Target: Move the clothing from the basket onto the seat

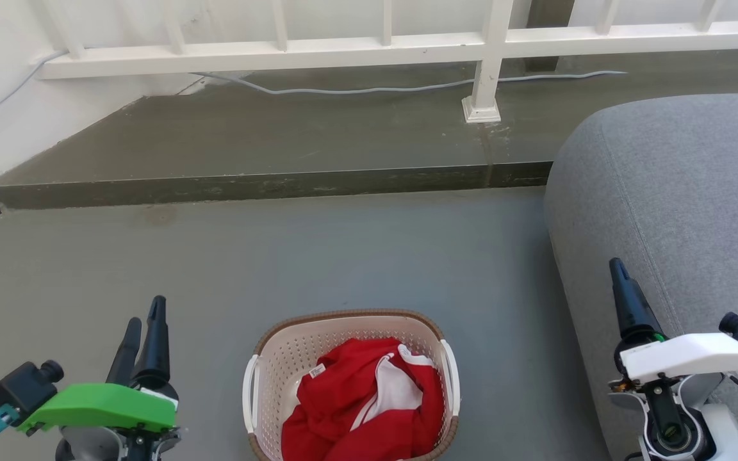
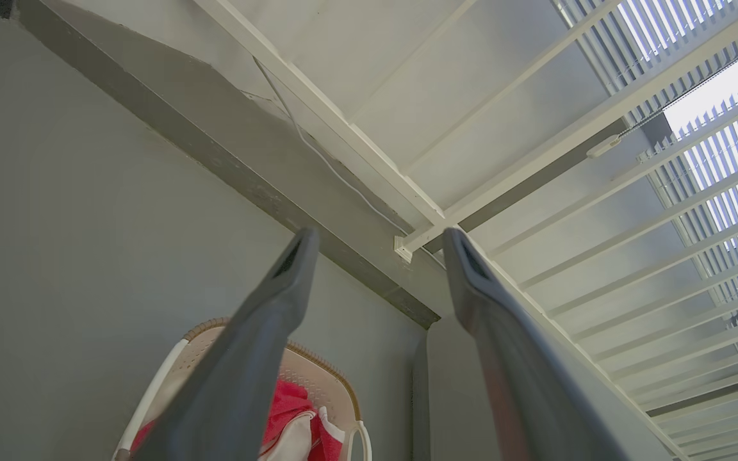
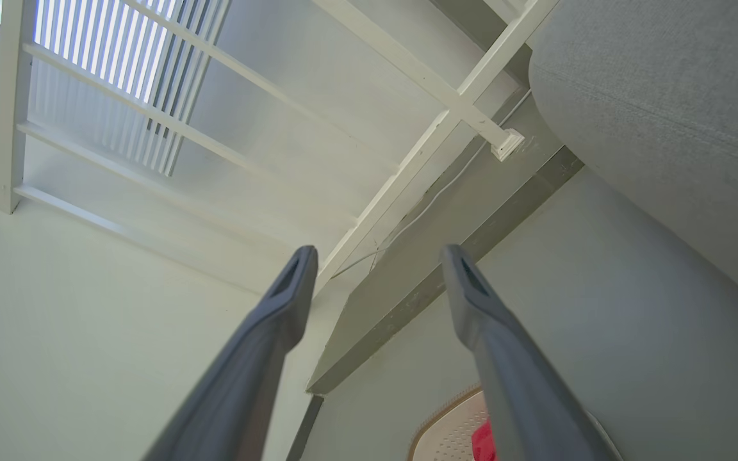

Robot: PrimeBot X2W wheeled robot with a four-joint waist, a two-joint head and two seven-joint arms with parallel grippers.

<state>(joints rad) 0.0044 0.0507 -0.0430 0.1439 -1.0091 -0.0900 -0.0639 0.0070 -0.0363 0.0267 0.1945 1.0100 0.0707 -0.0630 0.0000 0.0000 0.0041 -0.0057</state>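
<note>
Clothing [image 1: 362, 400]: heaped in the basket [image 1: 343, 318], on the floor [image 1: 215, 256] by the seat's [image 1: 683, 192] left edge. Left gripper [image 1: 146, 314], right gripper [image 3: 377, 256]: fingers spread wide, empty, either side of the basket. We judge the first pick not yet begun; next we reach down and pinch fabric.

You had the basket [image 1: 343, 315] on the floor [image 1: 279, 256] straight ahead and close in, with the clothing [image 1: 356, 397] heaped inside it. The seat [image 1: 683, 192] stood to the right of the basket, near it but apart. Your left claw [image 1: 145, 310] hung left of the basket, and your right claw [image 1: 619, 269] over the seat's near edge. Behind all this ran a raised step [image 1: 279, 141], carrying a railing [image 1: 407, 45], with a cable [image 1: 375, 88] lying along it.
</note>
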